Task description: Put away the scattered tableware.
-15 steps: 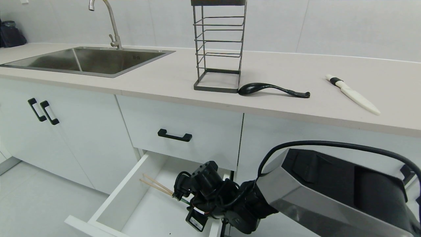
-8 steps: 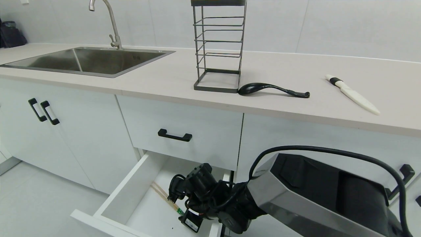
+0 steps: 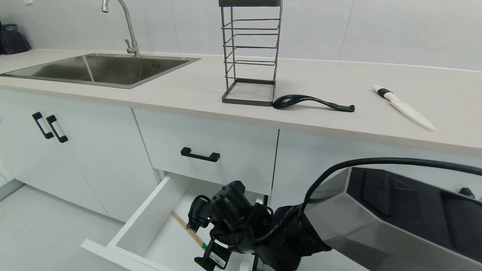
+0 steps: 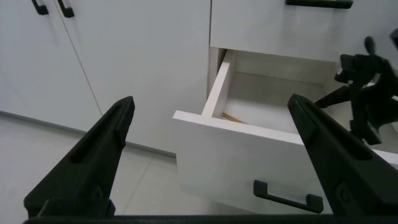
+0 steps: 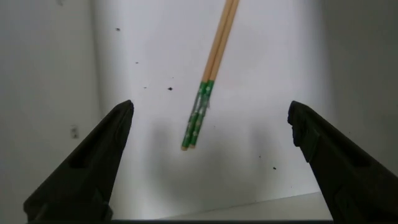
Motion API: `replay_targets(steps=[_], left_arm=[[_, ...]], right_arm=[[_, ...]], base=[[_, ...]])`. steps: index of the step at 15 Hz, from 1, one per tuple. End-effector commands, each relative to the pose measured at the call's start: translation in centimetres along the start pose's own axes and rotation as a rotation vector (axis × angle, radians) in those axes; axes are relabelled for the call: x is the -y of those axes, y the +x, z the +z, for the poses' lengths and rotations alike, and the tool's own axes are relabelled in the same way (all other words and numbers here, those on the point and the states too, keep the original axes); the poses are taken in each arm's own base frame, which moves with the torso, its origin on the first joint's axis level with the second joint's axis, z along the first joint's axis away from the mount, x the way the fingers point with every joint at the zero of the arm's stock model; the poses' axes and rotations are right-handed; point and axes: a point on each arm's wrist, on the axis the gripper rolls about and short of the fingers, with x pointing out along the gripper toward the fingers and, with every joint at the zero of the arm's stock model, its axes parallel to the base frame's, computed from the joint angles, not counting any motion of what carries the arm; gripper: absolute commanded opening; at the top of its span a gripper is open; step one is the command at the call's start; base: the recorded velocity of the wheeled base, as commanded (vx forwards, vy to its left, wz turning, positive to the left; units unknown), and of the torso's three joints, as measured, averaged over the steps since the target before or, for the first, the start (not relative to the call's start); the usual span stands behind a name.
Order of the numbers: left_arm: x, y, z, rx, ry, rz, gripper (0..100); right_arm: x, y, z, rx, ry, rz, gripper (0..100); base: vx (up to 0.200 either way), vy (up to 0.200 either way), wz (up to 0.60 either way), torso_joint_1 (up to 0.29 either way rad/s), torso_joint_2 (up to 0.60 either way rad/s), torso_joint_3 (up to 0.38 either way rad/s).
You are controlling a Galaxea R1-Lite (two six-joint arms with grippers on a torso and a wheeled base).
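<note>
Right wrist view: two pale wooden chopsticks (green-patterned at one end) lie side by side on a white floor beneath the right gripper, whose fingers are spread wide and hold nothing.

Head view: they rest in the open drawer, near its left wall.

Left wrist view: the left gripper gapes empty, facing the drawer front.

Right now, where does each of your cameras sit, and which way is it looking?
Head view: on my head, looking forward and down at the counter, sink and open drawer; my right arm shows low on the right.
Left wrist view: outside the drawer, facing its front; the open left gripper frames it, with my right arm beyond.
Right wrist view: looking down into the drawer at the chopsticks, between the open right gripper.
Shared: all three show the drawer and chopsticks.
</note>
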Motion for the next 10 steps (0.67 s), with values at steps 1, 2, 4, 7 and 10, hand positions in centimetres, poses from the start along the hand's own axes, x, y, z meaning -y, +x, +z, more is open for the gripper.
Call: replay_targets(steps=[1,2,4,7,10], left_arm=[[0.0,0.0,0.0,-0.001,0.0,0.0,100],[0.0,0.0,0.0,-0.001,0.0,0.0,100],[0.0,0.0,0.0,-0.001,0.0,0.0,100],[0.0,0.0,0.0,-0.001,0.0,0.0,100],[0.0,0.0,0.0,-0.001,0.0,0.0,100]], right_arm=[[-0.3,-3.1,1.8,0.063,-0.019,-0.01,100],[-0.5,-4.9,2.7,0.096,-0.031,-0.011,100],[-0.8,-6.7,2.4,0.093,-0.109,-0.016,100],[-1.0,-8.4,1.0,0.057,-0.141,-0.072,100],[-1.1,-8.9,1.0,0.084,-0.173,-0.08,100]], base=[[0.0,0.0,0.0,0.0,0.0,0.0],[0.0,0.0,0.0,0.0,0.0,0.0],[0.0,0.0,0.0,0.0,0.0,0.0],[0.0,0.0,0.0,0.0,0.0,0.0],[0.0,0.0,0.0,0.0,0.0,0.0]])
